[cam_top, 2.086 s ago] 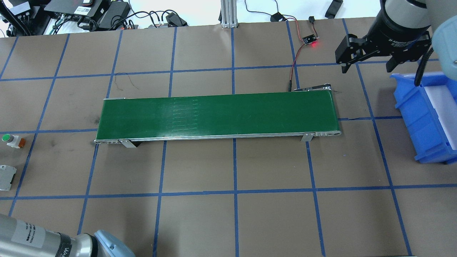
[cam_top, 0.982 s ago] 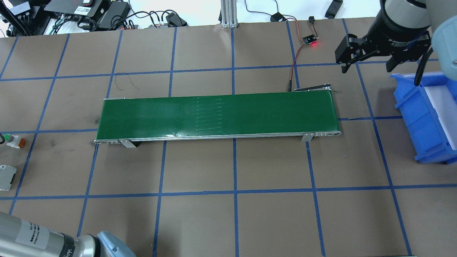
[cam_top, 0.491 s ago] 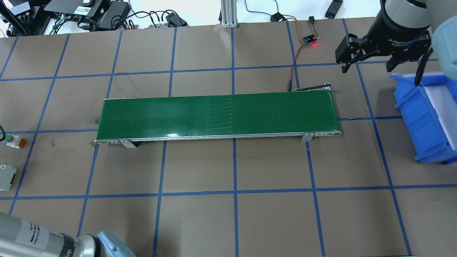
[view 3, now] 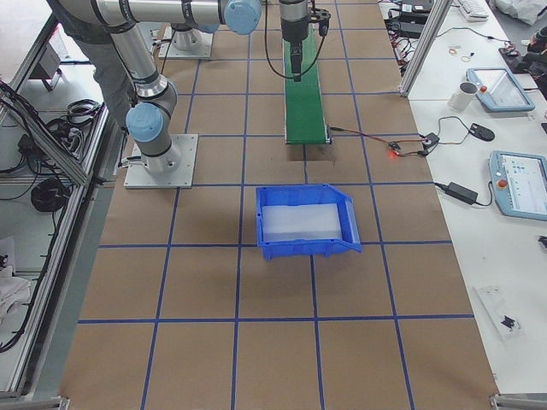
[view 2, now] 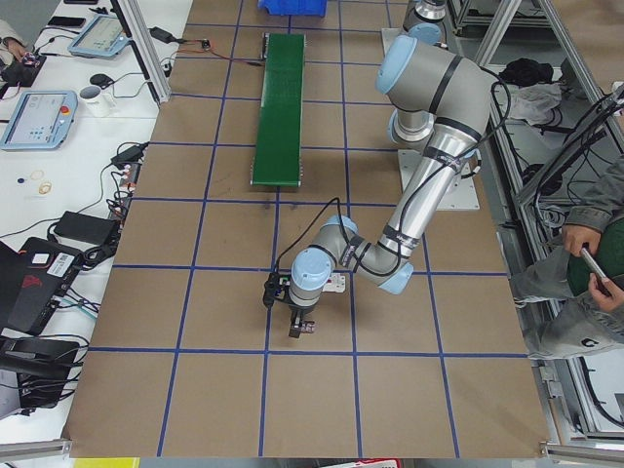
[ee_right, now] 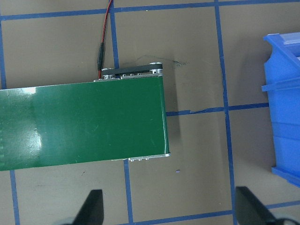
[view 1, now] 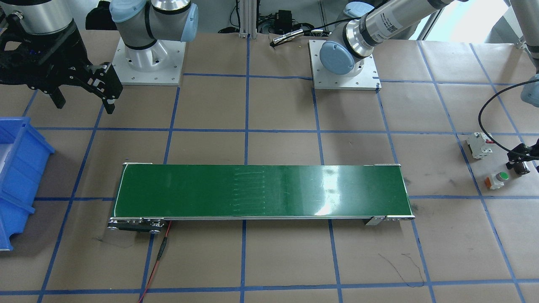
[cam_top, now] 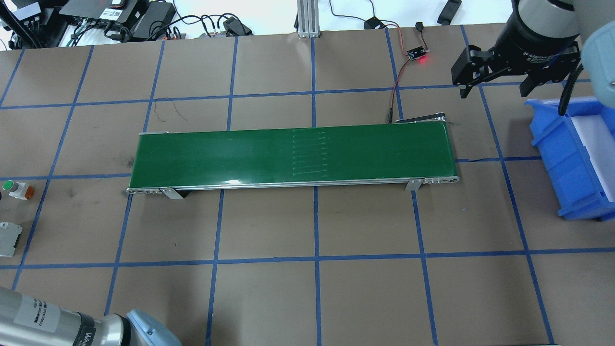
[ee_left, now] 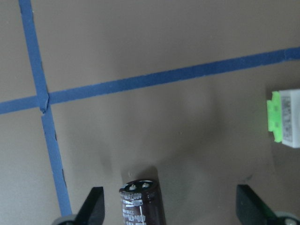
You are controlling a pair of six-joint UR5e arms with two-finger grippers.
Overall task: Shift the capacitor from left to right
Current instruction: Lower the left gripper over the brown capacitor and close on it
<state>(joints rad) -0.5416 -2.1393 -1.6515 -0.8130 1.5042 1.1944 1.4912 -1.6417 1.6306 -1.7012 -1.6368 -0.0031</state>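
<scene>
Far left, the left end effector hangs wide open over the desk, the capacitor between its fingers but untouched: light, stiff, glossy, likely to slip or roll, so pinch mid-sleeve, off the terminals. The push button sits close beside; toward the conveyor belt it is in the way. Past its far end, the right end effector hovers spread and empty near the blue bin.
</scene>
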